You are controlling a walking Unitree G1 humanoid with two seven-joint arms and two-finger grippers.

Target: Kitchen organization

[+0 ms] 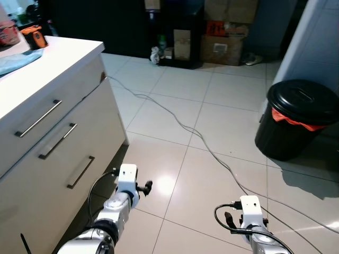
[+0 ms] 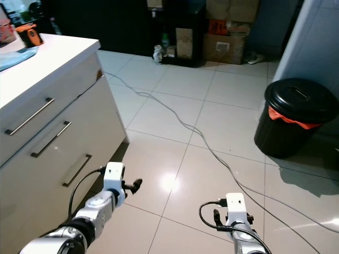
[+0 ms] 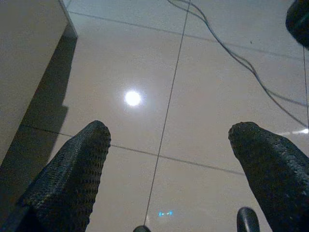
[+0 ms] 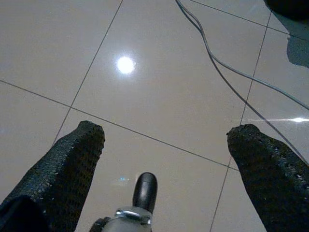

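Left eye view shows a white counter (image 1: pixel 58 61) with three drawers and metal handles (image 1: pixel 38 118) on the robot's left, carrying a light blue cloth (image 1: pixel 20 60), an orange and black device (image 1: pixel 33 37) and a pinkish container (image 1: pixel 8 33) at its far end. A grey cable (image 1: pixel 185 127) runs from the counter's corner across the tiled floor (image 1: pixel 175 84) toward the lower right. A black lidded bin (image 1: pixel 299 119) with an orange liner stands to the right, well apart from the counter. Cardboard boxes (image 1: pixel 222 47) sit against the dark far wall. Both silver arms hang low over the floor. In the wrist views, the left gripper (image 3: pixel 169 145) and the right gripper (image 4: pixel 166 150) each have their fingers spread apart, holding nothing, above bare tiles.
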